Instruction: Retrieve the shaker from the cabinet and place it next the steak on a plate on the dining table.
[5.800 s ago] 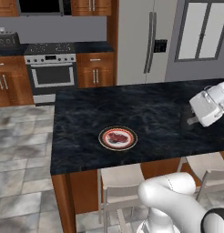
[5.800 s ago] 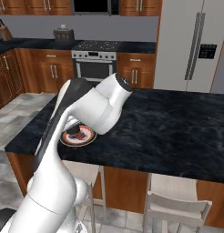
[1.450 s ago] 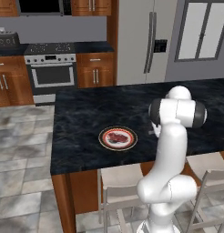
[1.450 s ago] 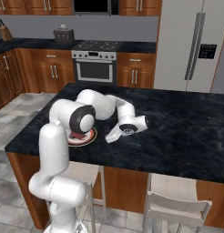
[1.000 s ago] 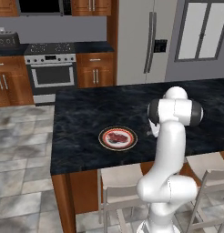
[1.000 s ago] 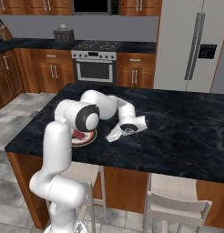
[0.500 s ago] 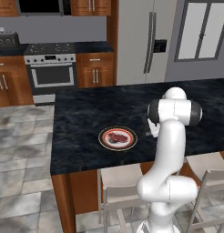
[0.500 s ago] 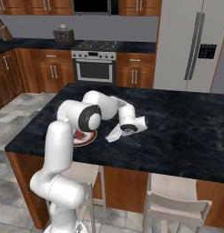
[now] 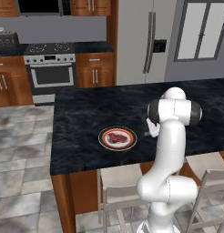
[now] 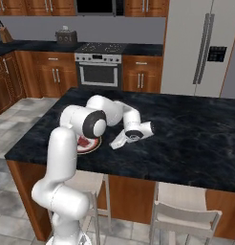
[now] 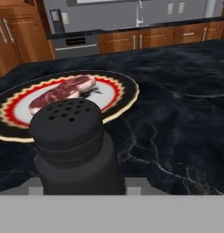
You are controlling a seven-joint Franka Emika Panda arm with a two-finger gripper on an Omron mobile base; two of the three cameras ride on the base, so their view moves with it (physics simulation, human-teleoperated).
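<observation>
Tool [image 10: 117,142] jaw state unclear; shaker [image 11: 75,145] upright beside plate [image 11: 125,98], open countertop [image 11: 186,104] beyond.

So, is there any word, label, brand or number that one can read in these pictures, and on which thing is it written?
No readable text:
shaker: plain dark body, holes in the cap, no label.
plate: red and yellow rim pattern, no letters.
fridge: dark dispenser panel, too small to tell.
</observation>
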